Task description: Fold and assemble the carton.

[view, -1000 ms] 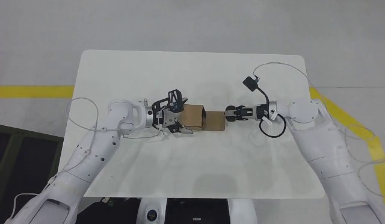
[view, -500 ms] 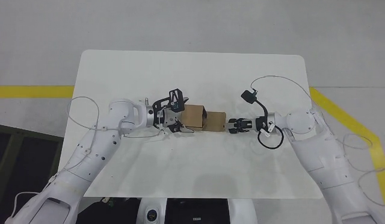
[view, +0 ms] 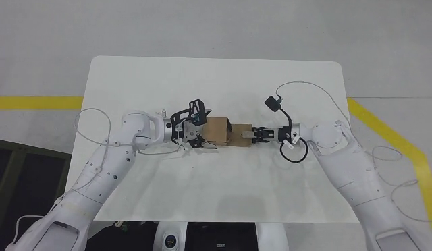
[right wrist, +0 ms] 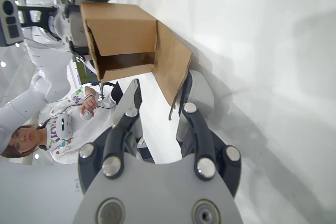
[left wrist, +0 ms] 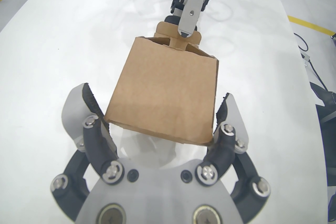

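**Both ends engaged**

From the top view, the carton [view: 217, 131] lay on its side near the middle of the white counter [view: 216, 82], between the two arms. The left tool [view: 202, 132] was at one end, and the right tool [view: 255, 134] met the opened flap [view: 240, 134] at the other.

From the left wrist view, the left tool's pads [left wrist: 90, 100] pressed the carton's near corners from both sides, gripping it. At the far end, one finger of the right tool lay on the rounded flap.

From the right wrist view, the right tool stood partly open astride the flap's edge. One of its fingers [right wrist: 195, 93] touched the flap and the other stayed clear, so nothing was clamped. The carton's mouth gaped open behind the flap.
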`<act>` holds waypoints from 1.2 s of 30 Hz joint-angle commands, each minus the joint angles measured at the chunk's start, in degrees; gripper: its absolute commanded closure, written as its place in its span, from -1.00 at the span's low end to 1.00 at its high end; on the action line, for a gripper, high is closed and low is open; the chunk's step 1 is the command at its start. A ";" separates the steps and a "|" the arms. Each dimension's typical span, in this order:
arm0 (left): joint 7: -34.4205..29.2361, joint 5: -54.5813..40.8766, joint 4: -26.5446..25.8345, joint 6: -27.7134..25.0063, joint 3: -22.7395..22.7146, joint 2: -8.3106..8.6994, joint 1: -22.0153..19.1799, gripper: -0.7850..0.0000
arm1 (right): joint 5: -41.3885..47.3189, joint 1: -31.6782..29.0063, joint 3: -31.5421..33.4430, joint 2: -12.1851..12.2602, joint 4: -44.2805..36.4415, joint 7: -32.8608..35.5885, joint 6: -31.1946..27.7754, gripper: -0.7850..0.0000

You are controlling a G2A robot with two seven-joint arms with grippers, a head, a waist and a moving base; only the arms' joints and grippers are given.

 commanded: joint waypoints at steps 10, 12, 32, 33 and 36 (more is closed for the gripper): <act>-0.90 -1.74 0.23 -0.63 0.62 -0.22 -0.18 -1.00 | 5.74 1.87 -0.81 -0.70 -1.90 -0.05 -0.12 0.20; -1.13 -1.93 0.14 -0.63 0.74 -0.26 -0.28 -1.00 | 6.88 2.19 -1.57 -1.01 -1.95 -0.21 -0.23 0.21; -1.75 -1.64 0.03 -0.55 0.82 -0.28 -0.29 -1.00 | 12.03 3.49 -4.08 -2.34 2.82 0.13 -1.54 0.55; -1.73 -1.60 0.01 -0.63 0.81 -0.27 -0.27 -1.00 | 12.11 3.46 -4.03 -2.33 2.83 0.19 -1.48 0.55; -1.68 -1.55 0.00 -0.67 0.77 -0.26 -0.22 -1.00 | 12.92 3.27 -3.85 -2.36 2.84 0.09 -1.36 0.57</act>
